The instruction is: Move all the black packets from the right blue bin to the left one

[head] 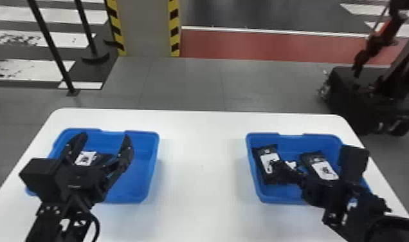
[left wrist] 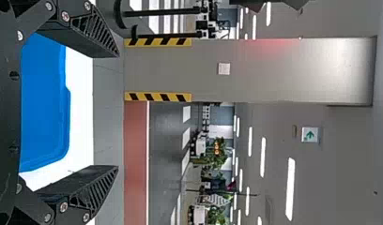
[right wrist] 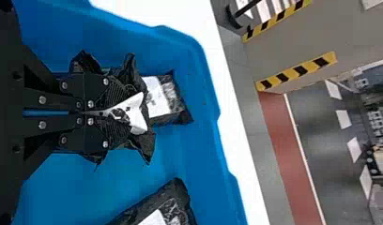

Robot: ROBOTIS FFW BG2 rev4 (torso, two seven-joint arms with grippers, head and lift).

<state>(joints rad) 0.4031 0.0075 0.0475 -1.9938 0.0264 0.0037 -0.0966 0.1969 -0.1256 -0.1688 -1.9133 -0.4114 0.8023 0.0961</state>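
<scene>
In the head view my left gripper [head: 101,146] stands open over the left blue bin [head: 142,173], where a black packet [head: 86,158] with a white label lies. My left gripper [left wrist: 115,112] also shows its spread fingers in the left wrist view. Inside the right blue bin [head: 261,193], my right gripper [head: 286,170] is between two black packets, one at the left [head: 269,161] and one at the right [head: 322,169]. The right wrist view has my right gripper [right wrist: 110,112] shut on a crumpled black packet [right wrist: 138,112], with another packet [right wrist: 168,98] just beyond it.
Both bins stand on a white table [head: 200,167], with a wide gap between them. A striped pillar [head: 146,29] rises behind the table, and a dark machine [head: 368,96] stands on the floor at the back right.
</scene>
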